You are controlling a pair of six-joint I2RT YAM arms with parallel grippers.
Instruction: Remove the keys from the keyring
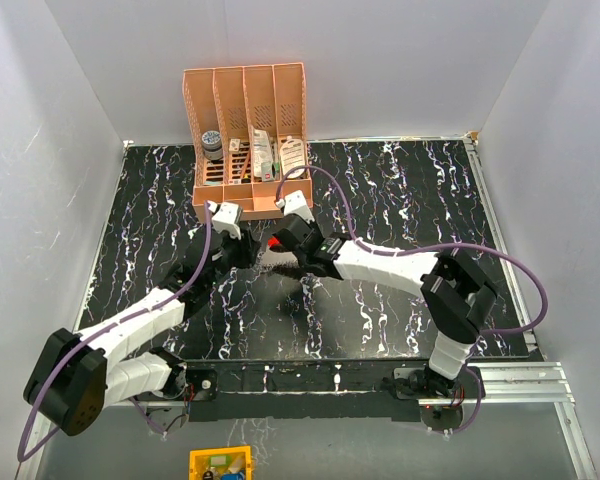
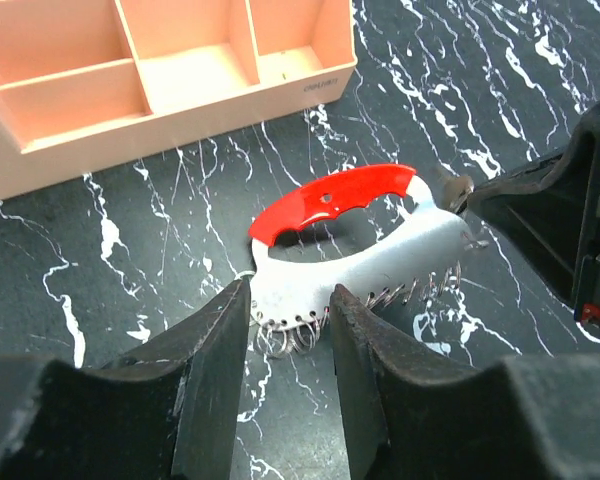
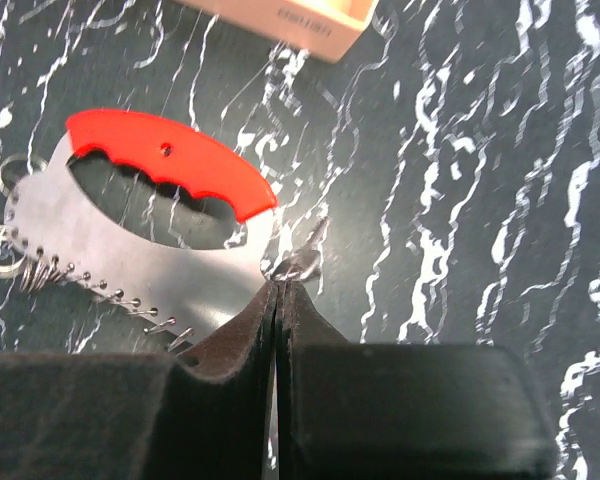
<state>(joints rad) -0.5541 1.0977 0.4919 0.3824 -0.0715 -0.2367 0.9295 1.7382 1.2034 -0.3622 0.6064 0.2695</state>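
The keys (image 2: 370,265) are a flat silvery-white crescent plate with a red grip (image 2: 335,195) and several small wire rings (image 2: 290,335) along its lower edge. They lie on the black marbled table (image 2: 100,300). My left gripper (image 2: 290,300) is part open at the plate's near end, one finger on each side. My right gripper (image 3: 278,288) is shut on a small silvery metal piece (image 3: 302,262) at the plate's other end (image 3: 160,260). In the top view, the red part (image 1: 275,241) and the plate show between the left gripper (image 1: 245,250) and the right gripper (image 1: 292,252).
A peach desk organizer (image 1: 248,140) holding small items stands just behind the keys; it also shows in the left wrist view (image 2: 160,80) and in the right wrist view (image 3: 300,25). White walls enclose the table on three sides.
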